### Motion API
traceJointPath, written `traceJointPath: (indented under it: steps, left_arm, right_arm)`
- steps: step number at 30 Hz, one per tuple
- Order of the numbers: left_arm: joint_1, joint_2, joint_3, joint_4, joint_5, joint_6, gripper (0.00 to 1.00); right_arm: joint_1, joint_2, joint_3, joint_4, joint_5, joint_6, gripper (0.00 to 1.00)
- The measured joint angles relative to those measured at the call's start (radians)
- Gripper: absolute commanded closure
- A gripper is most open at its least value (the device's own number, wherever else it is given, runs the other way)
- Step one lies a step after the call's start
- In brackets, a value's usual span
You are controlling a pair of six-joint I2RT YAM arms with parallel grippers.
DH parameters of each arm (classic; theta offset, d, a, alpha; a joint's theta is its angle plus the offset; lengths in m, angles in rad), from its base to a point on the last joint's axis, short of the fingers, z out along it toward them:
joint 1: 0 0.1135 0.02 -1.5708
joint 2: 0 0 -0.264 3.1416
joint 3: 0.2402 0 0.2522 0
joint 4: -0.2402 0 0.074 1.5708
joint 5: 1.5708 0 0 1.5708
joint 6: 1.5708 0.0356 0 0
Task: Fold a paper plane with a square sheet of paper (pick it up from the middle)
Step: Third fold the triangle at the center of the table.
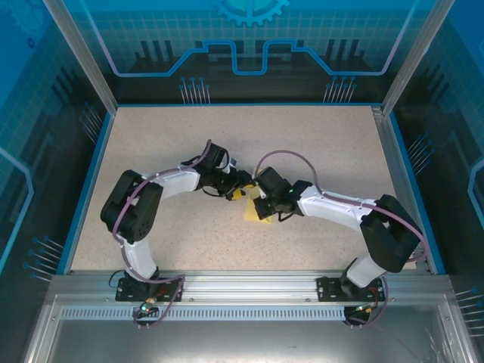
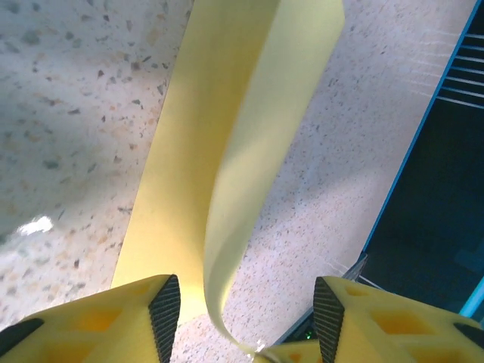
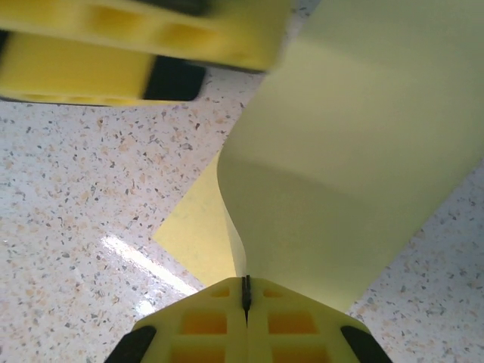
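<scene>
The right gripper point(image 3: 246, 291) pinches the square sheet of paper point(image 3: 355, 189) at the middle of the table point(image 1: 151, 144), while the left gripper point(image 2: 248, 302) stands spread around it.

From above, the two grippers meet nose to nose at the table's centre, with the paper a small yellow patch between and just below them, one corner toward the near edge. In the right wrist view the fingers are pressed together on the sheet, which rises from them and bows away in a broad curve; a lower part lies flat on the table with a corner pointing left. In the left wrist view the sheet reads as a long band, its long axis running straight away from the fingers. One layer lies on the table. The other curls up and comes down between the dark pads point(image 2: 165, 302), which stand apart with neither visibly pressing it.
</scene>
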Motion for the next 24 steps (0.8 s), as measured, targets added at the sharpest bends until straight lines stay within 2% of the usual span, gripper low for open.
traceJointPath:
  steps: [8,11,18,24]
  left_arm:
    - [-0.039,-0.053,-0.074,-0.015,-0.054,0.018,0.75]
    - [-0.069,-0.053,-0.098,-0.016,-0.057,0.017,0.81]
    - [-0.115,-0.039,-0.104,-0.030,-0.064,0.020,0.84]
    - [-0.130,0.047,-0.073,-0.042,-0.079,0.023,0.85]
  right_arm:
    - [-0.159,-0.024,-0.052,0.069,-0.258,-0.014,0.96]
    - [-0.195,-0.024,-0.072,0.085,-0.311,-0.018,0.96]
    - [-0.219,-0.024,-0.098,0.093,-0.354,-0.018,0.95]
    - [-0.219,-0.024,-0.108,0.102,-0.359,-0.013,0.95]
